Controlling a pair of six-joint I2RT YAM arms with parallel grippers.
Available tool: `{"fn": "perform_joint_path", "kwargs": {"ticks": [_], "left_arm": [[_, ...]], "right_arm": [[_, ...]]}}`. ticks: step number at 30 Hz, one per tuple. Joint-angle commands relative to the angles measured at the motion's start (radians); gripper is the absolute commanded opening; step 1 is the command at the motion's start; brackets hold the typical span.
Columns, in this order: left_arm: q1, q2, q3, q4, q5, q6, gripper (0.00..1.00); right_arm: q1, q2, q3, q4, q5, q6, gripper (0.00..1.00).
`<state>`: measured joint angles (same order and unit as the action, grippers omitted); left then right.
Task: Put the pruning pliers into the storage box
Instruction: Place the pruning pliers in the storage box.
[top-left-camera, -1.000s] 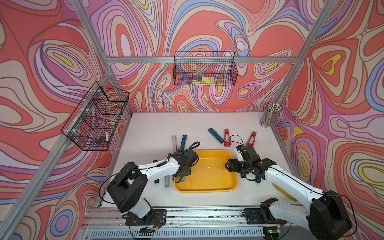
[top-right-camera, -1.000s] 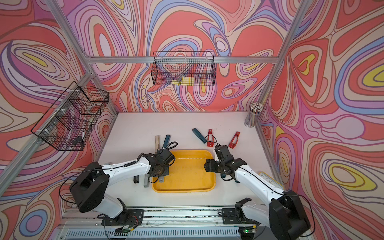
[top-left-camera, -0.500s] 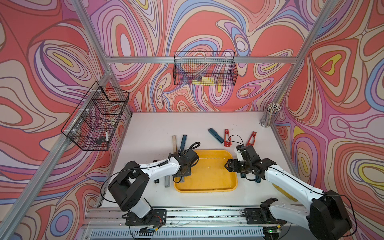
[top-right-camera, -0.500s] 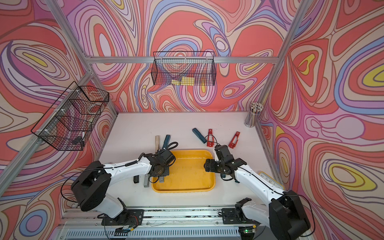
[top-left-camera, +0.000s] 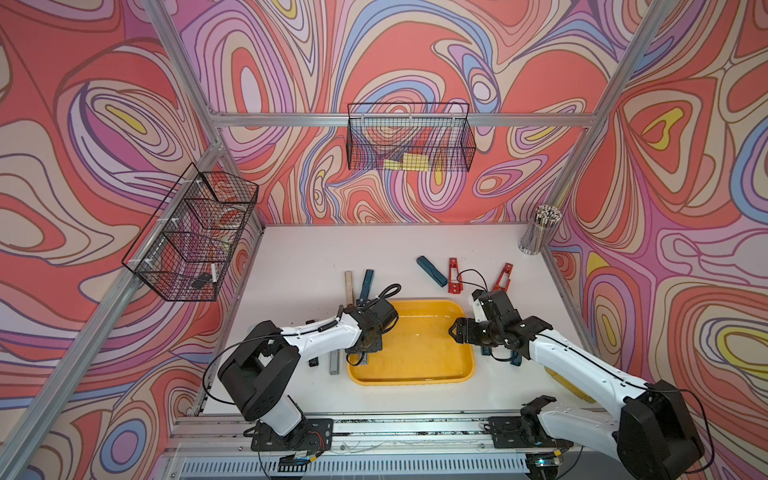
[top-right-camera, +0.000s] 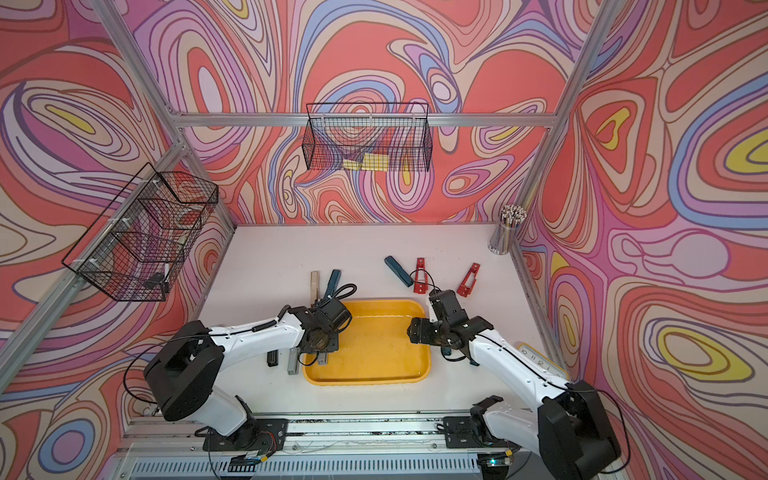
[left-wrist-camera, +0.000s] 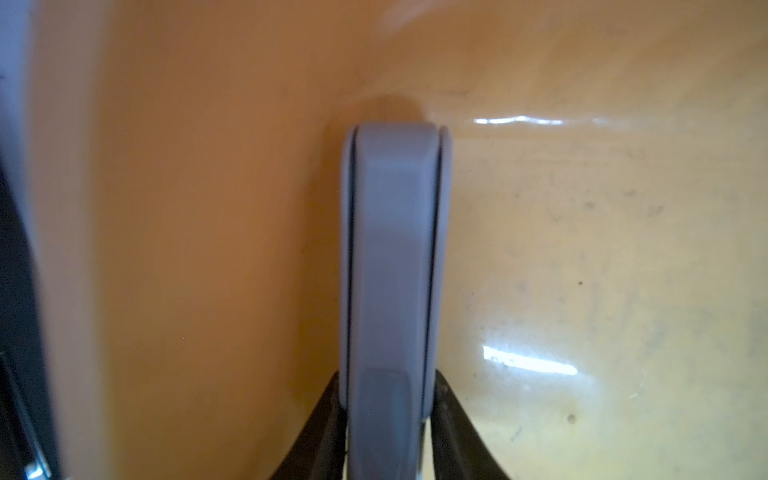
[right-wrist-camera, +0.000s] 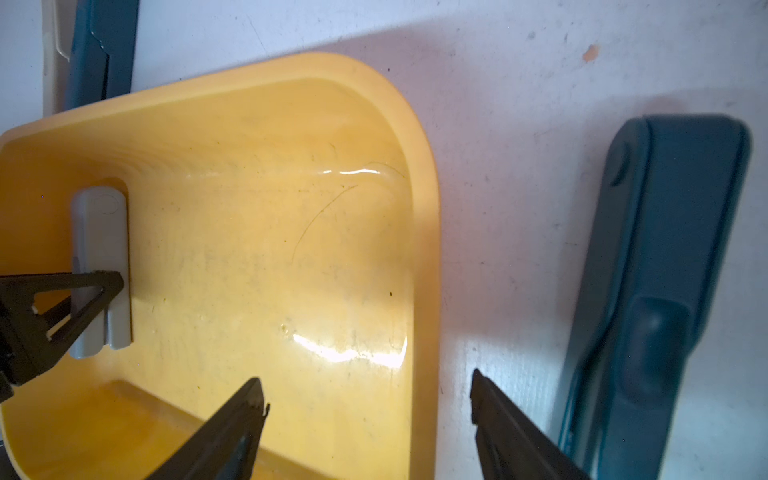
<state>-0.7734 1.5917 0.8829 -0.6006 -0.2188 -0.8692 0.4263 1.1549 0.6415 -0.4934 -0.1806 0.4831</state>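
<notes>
- swirly red, pink and blue print on every wall; aluminium frame rails; one white matte table (top-left-camera: 316, 257).
- pruning pliers, slim oblong plastic bars lying flat: two grey, one black bar (top-left-camera: 313, 360), one beige bar (top-left-camera: 348, 282), two red bars (top-left-camera: 454, 276) (top-left-camera: 503, 277) with cut-outs, two teal bars (top-left-camera: 367, 282) (top-left-camera: 431, 271) at the back, and a near teal bar (right-wrist-camera: 656, 291) by the right arm. more teal shows under that arm, count unclear.
- one storage box (top-left-camera: 415, 379): shallow glossy yellow plastic tray, rounded corners, raised rim, scuffed floor, mid-table toward the front.
- inside it: one grey bar (left-wrist-camera: 395, 249) only, flat on the floor by the rim on the left arm's side.
- second grey bar (top-left-camera: 334, 363) is on the table just outside that rim, beside the black bar.
- left gripper (left-wrist-camera: 388, 382): black fingers flank the grey bar close on both sides; cannot tell whether they pinch it or stand just off it.
- right gripper (right-wrist-camera: 368, 380): released, jaws wide, one finger over the tray floor, one over the table, rim between, grasping nothing.
- two black wire baskets: back basket (top-left-camera: 409, 137) holds flat yellow pieces (top-left-camera: 409, 162); side basket (top-left-camera: 195, 241) has three compartments, with a small dark item (top-left-camera: 198, 282) in the nearest.
- one clear cup (top-left-camera: 534, 241) of thin white-tipped sticks in the back right corner.
- one yellow clock (top-right-camera: 534, 356), partly under the right arm.
</notes>
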Motion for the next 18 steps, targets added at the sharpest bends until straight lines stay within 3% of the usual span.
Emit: {"fn": "perform_joint_path", "kwargs": {"ticks": [1,14,18], "left_arm": [[-0.007,0.021,0.020,-0.039,-0.023,-0.027,0.38],[-0.021,-0.040,0.118,-0.154,-0.072,-0.030,0.43],[-0.036,-0.054,0.152,-0.172,-0.075,-0.030,0.36]], "right_arm": [[0.005,-0.001,0.004,0.016,-0.002,-0.012,0.82],[0.005,-0.001,0.010,0.016,-0.003,-0.018,0.82],[0.005,0.003,0.010,0.019,-0.006,-0.019,0.83]]}}
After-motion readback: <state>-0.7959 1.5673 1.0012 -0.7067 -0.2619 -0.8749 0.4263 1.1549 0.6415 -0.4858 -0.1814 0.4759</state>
